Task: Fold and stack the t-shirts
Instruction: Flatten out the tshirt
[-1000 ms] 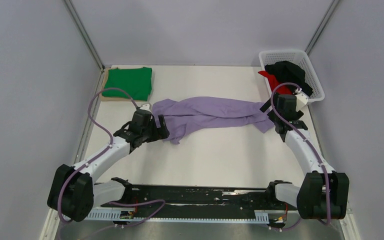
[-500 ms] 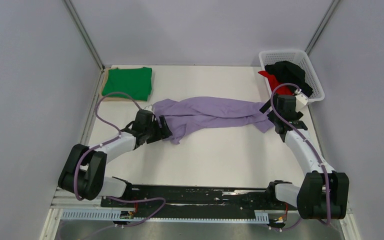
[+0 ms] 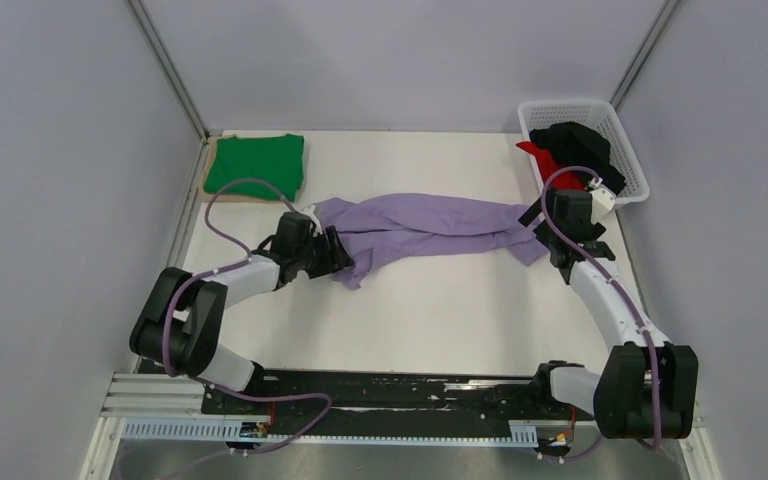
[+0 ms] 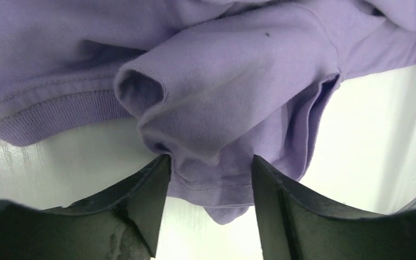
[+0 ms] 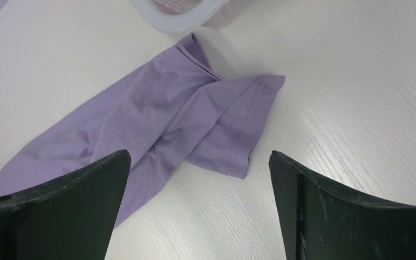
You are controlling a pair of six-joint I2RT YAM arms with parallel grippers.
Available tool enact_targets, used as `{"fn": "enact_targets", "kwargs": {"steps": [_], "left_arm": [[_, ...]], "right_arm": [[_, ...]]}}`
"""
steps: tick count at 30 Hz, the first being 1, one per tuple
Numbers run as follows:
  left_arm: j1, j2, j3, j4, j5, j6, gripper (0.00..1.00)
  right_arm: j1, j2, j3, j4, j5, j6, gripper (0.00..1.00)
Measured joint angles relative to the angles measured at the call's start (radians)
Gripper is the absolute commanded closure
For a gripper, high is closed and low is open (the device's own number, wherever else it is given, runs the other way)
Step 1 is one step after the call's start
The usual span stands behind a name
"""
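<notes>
A lilac-purple t-shirt (image 3: 425, 225) lies crumpled in a long strip across the middle of the table. My left gripper (image 3: 338, 256) is open at its left end, and the shirt's hemmed edge (image 4: 211, 168) lies between the two fingers. My right gripper (image 3: 552, 240) is open above the shirt's right end (image 5: 195, 116), holding nothing. A green t-shirt (image 3: 256, 164) lies folded on a tan board (image 3: 207, 190) at the back left. Black (image 3: 585, 143) and red (image 3: 537, 155) shirts lie in the white basket (image 3: 630, 150).
The white lattice basket stands at the back right corner, and its rim shows in the right wrist view (image 5: 184, 16). Grey walls close in the table on three sides. The arm bases sit at the near edge.
My left gripper has moved right and forward onto the lilac shirt's left end, so the hem now lies between its fingers. The right arm has not moved.
</notes>
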Motion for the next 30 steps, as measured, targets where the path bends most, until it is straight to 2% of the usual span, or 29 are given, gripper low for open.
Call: {"fn": "enact_targets", "kwargs": {"steps": [7, 13, 20, 26, 28, 30], "left_arm": [[-0.001, -0.078, -0.021, 0.008, -0.006, -0.009, 0.45], [-0.002, -0.068, -0.021, 0.06, 0.011, -0.019, 0.5], [-0.004, -0.049, -0.019, 0.074, 0.021, -0.026, 0.51], [-0.009, -0.007, 0.0, 0.007, -0.025, -0.014, 0.51], [-0.009, 0.001, 0.0, -0.013, -0.04, -0.01, 0.54], [-0.01, 0.011, 0.002, -0.023, -0.047, -0.007, 0.64]], "right_arm": [[0.0, 0.0, 0.0, 0.0, -0.004, 0.0, 0.0], [0.0, 0.0, 0.0, 0.0, -0.014, 0.0, 0.0], [0.0, 0.0, 0.0, 0.0, -0.015, 0.0, 0.0], [0.0, 0.001, 0.0, 0.0, -0.015, 0.0, 0.0], [0.0, 0.001, 0.0, 0.0, -0.015, 0.0, 0.0], [0.0, 0.001, 0.0, 0.0, -0.015, 0.0, 0.0]]}}
